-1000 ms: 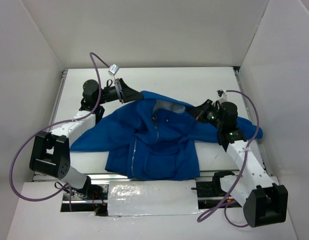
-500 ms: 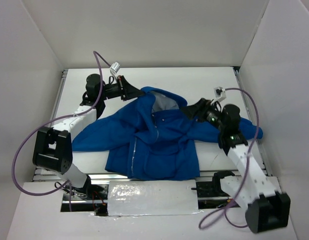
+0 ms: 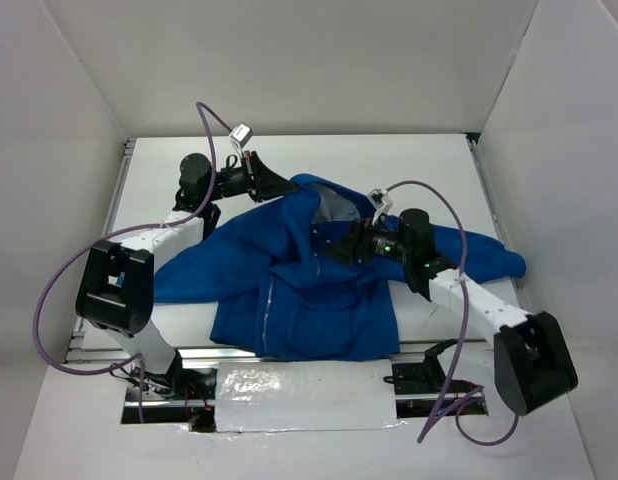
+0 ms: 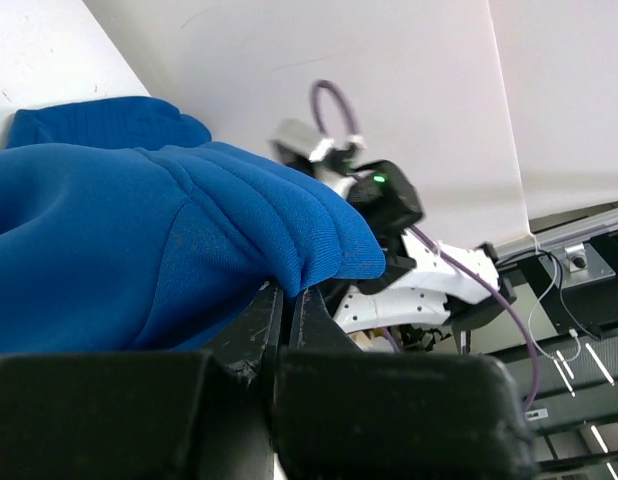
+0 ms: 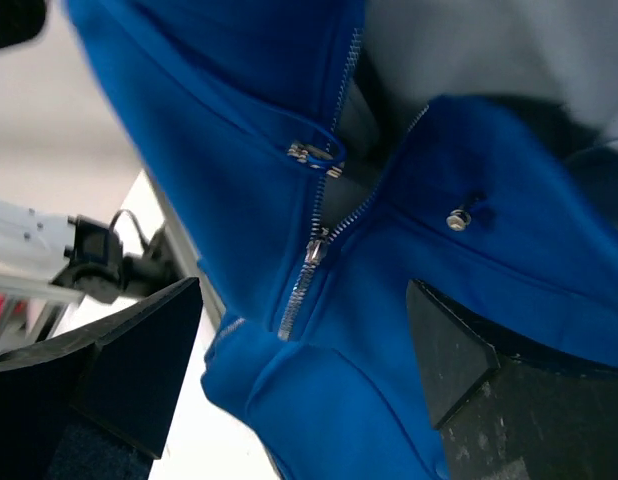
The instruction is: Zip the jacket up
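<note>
- Jacket (image 3: 309,295), blue, is spread front-up across the middle of the white bench (image 3: 419,160), with its hem lying along the near edge.
- One sleeve (image 3: 174,285) is stretched toward the left edge, and the other sleeve (image 3: 494,258) toward the right edge.
- The collar area is lifted at the far-left part of the jacket, where it is held by the left gripper (image 3: 277,186).
- In the left wrist view, the left gripper (image 4: 287,295) is seen closed tight, with a fold of blue fabric (image 4: 189,230) pinched between its fingers.
- The right gripper (image 3: 336,250) is held over the chest of the jacket, just beside the front opening.
- In the right wrist view, the right gripper (image 5: 304,290) is spread wide and nothing is held; its fingers (image 5: 139,370) are set either side of the zipper (image 5: 294,300).
- The slider (image 5: 314,250) is seen partway up: the teeth are joined below it and parted above it.
- Pale lining (image 5: 469,40) is exposed at the open neck.
- A small metal stud (image 5: 457,218) is fixed on the panel beside the zipper.
</note>
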You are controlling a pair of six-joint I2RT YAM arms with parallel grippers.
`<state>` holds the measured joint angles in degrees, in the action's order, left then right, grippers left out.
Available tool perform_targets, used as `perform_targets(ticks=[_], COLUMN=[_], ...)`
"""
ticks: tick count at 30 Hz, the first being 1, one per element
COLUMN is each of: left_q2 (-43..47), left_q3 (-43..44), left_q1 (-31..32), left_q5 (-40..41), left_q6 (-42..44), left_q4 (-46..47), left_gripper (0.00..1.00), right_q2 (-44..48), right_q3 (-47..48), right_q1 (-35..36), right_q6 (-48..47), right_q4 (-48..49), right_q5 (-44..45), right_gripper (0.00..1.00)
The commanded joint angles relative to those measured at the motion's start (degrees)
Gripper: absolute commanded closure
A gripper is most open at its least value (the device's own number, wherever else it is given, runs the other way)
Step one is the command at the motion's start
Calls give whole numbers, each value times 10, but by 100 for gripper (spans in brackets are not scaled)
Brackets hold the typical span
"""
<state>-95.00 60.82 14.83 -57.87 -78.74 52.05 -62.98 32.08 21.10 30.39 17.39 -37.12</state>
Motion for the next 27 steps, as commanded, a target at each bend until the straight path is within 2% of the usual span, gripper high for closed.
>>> perform_targets(ticks=[1, 3, 6, 14, 16, 17, 18, 21, 22, 24, 25, 26, 27], left_q2=[18, 14, 9, 7, 4, 4, 4, 10, 14, 17, 25, 30, 34], left_q3=[28, 26, 23, 31, 34, 36, 37, 42, 45, 62, 73, 84, 116], left_q1=[6, 6, 6, 6, 6, 6, 6, -2, -8, -20, -23, -24, -24], left_q5=[-11, -18, -27, -36, -39, -44, -44, -44, -43, -19, -2, 21, 86], left_q6=[4, -15, -37, -43, -54, -55, -53, -16, 3, 94, 137, 230, 274], left_q4=[45, 72, 105, 117, 125, 128, 126, 78, 55, -81, -145, -215, -356], left_gripper=[100, 100, 100, 100, 100, 100, 100, 100, 100, 100, 84, 70, 54], right_q2=[-45, -83, -129, -246, -256, -258, -254, -219, -205, -158, -141, -112, -99], right_q3=[28, 40, 75, 129, 134, 134, 131, 109, 103, 86, 84, 86, 91], right_q1=[11, 14, 22, 55, 61, 61, 60, 61, 61, 61, 61, 61, 61], right_q6=[-9, -9, -14, 28, 36, 38, 42, 29, 24, 4, -1, -2, -2], right_q4=[117, 159, 164, 241, 255, 258, 260, 243, 233, 188, 171, 130, 111], right_q5=[-65, -87, -115, -165, -166, -167, -163, -138, -128, -79, -59, -36, -13], right_gripper=[10, 10, 10, 13, 25, 36, 62, 96, 99, 100, 100, 100, 100])
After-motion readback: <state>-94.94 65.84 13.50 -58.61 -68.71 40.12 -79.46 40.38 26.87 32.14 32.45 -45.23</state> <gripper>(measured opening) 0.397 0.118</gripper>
